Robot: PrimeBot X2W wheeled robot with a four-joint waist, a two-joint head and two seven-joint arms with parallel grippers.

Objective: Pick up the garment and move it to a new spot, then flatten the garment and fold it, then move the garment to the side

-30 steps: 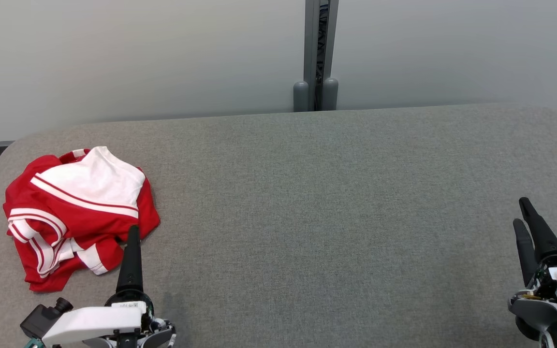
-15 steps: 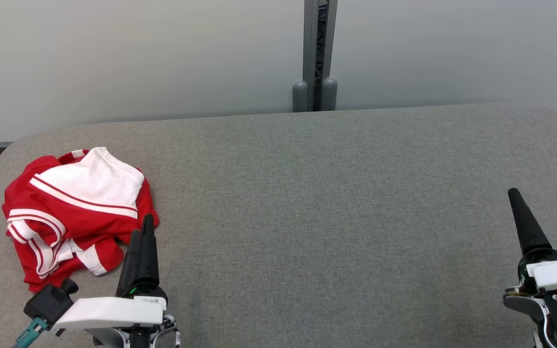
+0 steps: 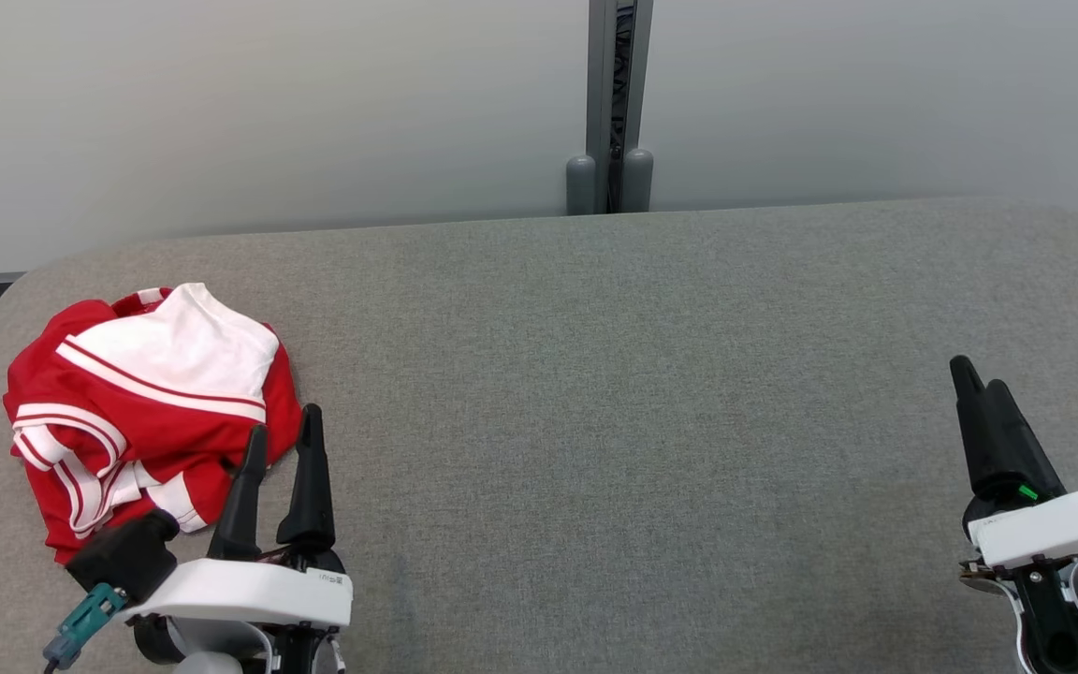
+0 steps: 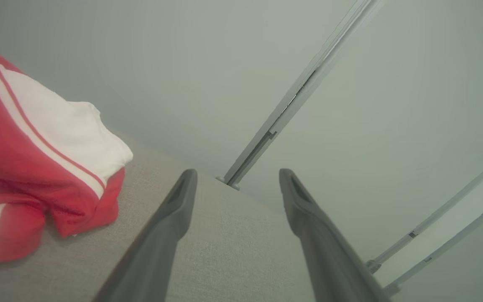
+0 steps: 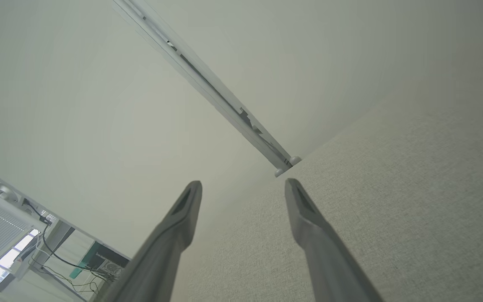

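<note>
At about nine o'clock on the grey, fabric-covered, round-cornered table (image 3: 642,421), as seen from the head view, a crumpled red garment with white panels and white stripes (image 3: 141,393) is found lying in a loose heap, nothing holding it. Just beside its five o'clock edge, at roughly seven o'clock of the table, the left gripper (image 3: 284,420) is seen with its two long dark fingers pointed toward twelve o'clock and its jaws standing apart with nothing between them. One fingertip is overlapped with the red hem in the head view, yet in the left wrist view a strip of bare grey cloth is shown between that finger and the nearest red fold, so the two are judged apart, though close. A small black camera block with a teal connector (image 3: 118,562) is carried at the nine o'clock side of its white wrist casing. At twelve o'clock, behind the far edge of the table, a grey metal upright post (image 3: 610,94) is set between two pale, plain wall panels (image 3: 268,112). Well apart from the garment, at about four o'clock of the table, the right gripper (image 3: 979,373) is held above bare cloth, its fingers overlapping in the head view; its jaws are shown parted and empty in the right wrist view.
</note>
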